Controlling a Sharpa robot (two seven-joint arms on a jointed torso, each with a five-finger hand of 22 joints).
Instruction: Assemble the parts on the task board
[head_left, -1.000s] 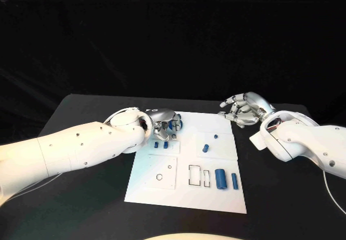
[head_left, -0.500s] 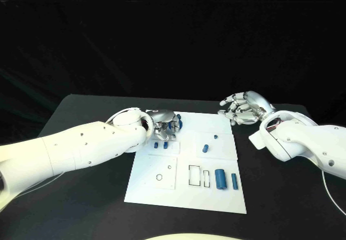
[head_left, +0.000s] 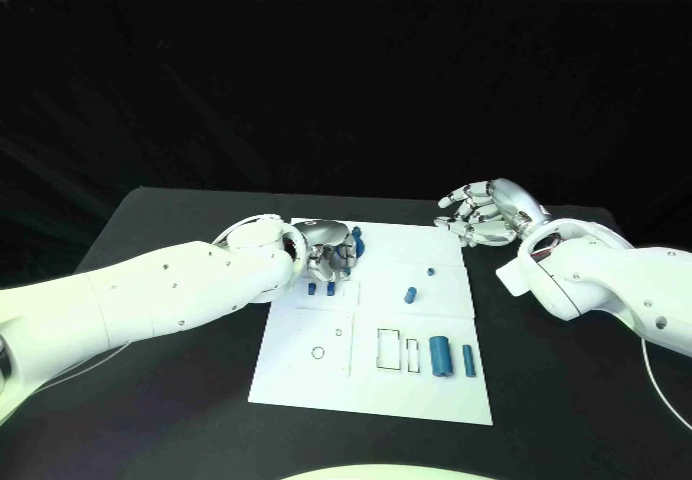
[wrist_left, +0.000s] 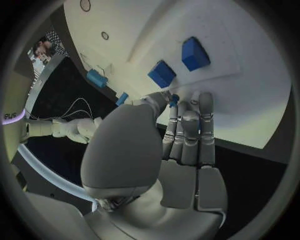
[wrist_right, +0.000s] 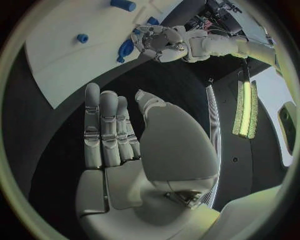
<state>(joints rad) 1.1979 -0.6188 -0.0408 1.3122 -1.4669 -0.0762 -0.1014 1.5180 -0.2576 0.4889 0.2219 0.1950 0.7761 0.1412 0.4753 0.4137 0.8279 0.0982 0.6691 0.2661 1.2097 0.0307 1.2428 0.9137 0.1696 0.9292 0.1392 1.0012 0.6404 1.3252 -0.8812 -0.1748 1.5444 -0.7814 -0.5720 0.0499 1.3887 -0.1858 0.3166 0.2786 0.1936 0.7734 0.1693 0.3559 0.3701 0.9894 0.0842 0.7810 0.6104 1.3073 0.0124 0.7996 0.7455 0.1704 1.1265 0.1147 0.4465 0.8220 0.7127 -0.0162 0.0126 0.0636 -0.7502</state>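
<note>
black table (head_left: 173, 330) with the white task board (head_left: 325, 385) flat at its middle

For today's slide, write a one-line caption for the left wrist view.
Left hand pinches a small blue part over the white task board, near two blue blocks.

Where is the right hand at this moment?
In the head view the right hand hovers open, off the task board, beyond its far right corner, holding nothing.

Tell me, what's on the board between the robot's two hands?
In the head view, two small blue pegs stand on the task board between the left hand and right hand.
</note>
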